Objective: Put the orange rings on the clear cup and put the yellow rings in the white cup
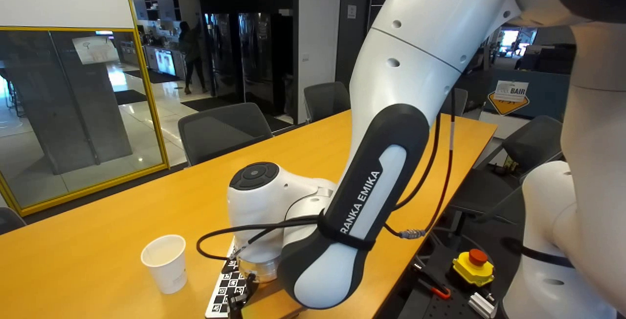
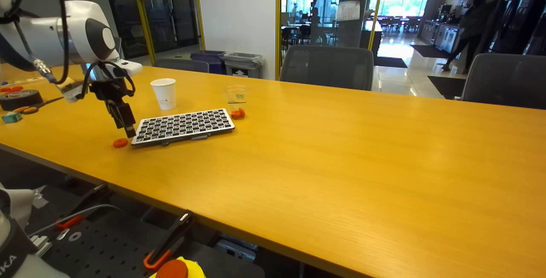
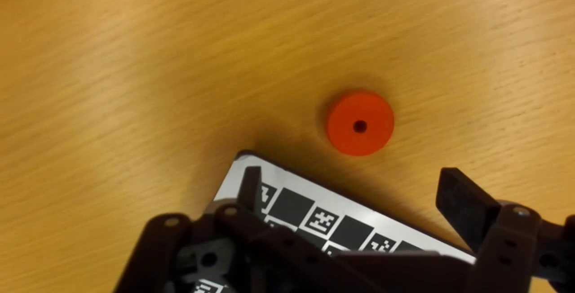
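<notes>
The end effector (image 3: 350,170) hangs by the checkered board (image 2: 183,126), jaws spread; near that board are an orange ring (image 3: 347,124), white cup (image 2: 165,94) and clear cup (image 2: 236,96).

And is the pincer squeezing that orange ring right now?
No, the wrist view shows the pincer standing open, with the orange ring lying flat on the table, apart from it.
</notes>
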`<state>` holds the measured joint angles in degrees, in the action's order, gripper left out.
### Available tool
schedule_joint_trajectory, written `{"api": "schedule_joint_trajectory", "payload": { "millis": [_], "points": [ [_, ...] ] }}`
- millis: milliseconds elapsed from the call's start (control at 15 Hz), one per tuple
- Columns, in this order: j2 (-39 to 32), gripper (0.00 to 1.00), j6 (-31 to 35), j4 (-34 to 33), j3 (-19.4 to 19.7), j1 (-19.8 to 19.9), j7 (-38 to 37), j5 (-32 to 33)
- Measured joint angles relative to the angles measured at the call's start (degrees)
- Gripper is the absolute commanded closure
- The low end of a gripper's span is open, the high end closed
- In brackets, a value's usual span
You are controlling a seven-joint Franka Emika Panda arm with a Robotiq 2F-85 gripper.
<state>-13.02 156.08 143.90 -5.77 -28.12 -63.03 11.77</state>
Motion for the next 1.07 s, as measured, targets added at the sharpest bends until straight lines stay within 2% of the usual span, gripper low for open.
{"api": "schedule_joint_trajectory", "payload": {
  "millis": [667, 1067],
  "points": [
    [-1.24, 0.0, 1.9, 0.67, -3.69, 2.84, 0.49, -5.97],
    [-3.75, 0.0, 5.72, 0.72, -4.1, 3.79, 1.43, -9.01]
  ]
}}
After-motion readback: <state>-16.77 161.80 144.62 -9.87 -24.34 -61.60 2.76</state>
